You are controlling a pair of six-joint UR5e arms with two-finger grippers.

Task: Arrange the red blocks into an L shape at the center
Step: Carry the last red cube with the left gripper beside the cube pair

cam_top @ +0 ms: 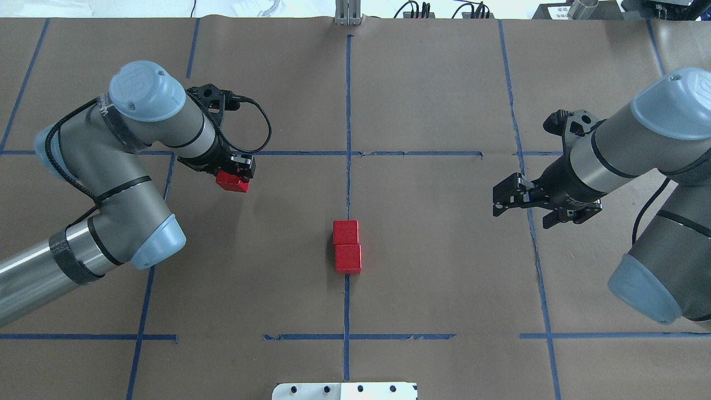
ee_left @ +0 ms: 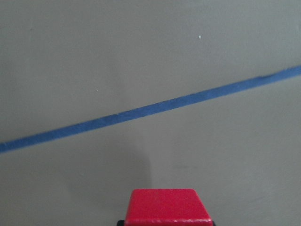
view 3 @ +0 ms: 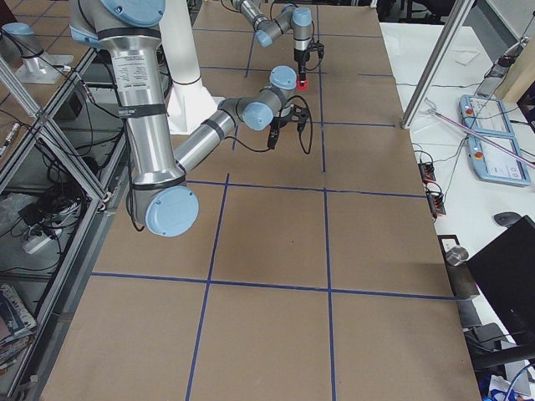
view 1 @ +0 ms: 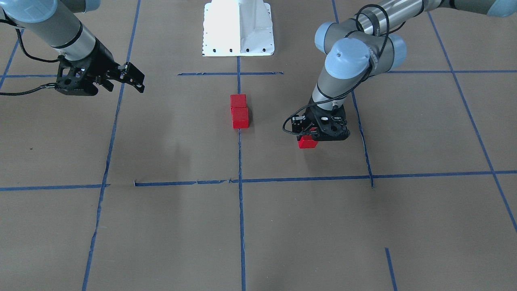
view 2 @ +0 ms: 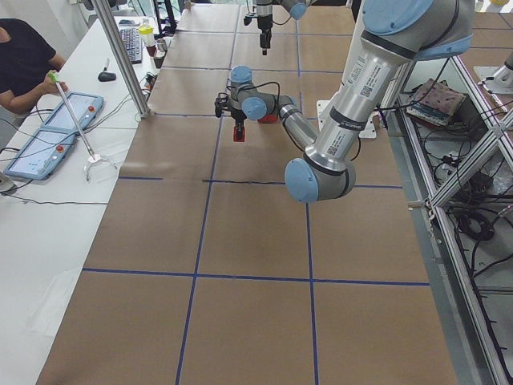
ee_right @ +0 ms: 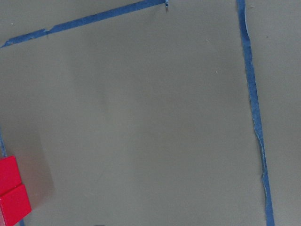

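Brown paper (cam_top: 444,250) is carrying two red blocks (cam_top: 347,246) touching on the middle tape line (cam_top: 348,111), while my left gripper (cam_top: 238,176) is clamping the third block (cam_top: 229,182) well aside, needing, I judge, carrying beside one end; my right gripper (cam_top: 502,200) is hanging spread, empty.

Three small bright red blocks, smooth-faced, all alike.

First block (cam_top: 345,231) and second block (cam_top: 348,259): flat on the brown paper of the center (cam_top: 389,222), touching face to face. Form a short straight row along the middle blue tape line (cam_top: 348,111), covering it there. Roughly square to that line, the second block, nearer the robot, a shade toward its right.

Third block (cam_top: 230,183): well apart from the pair, off to the robot's left, near a cross tape line (cam_top: 300,153). Upright, clamped between the fingers of the left gripper (cam_top: 240,171). Lifted off the paper.
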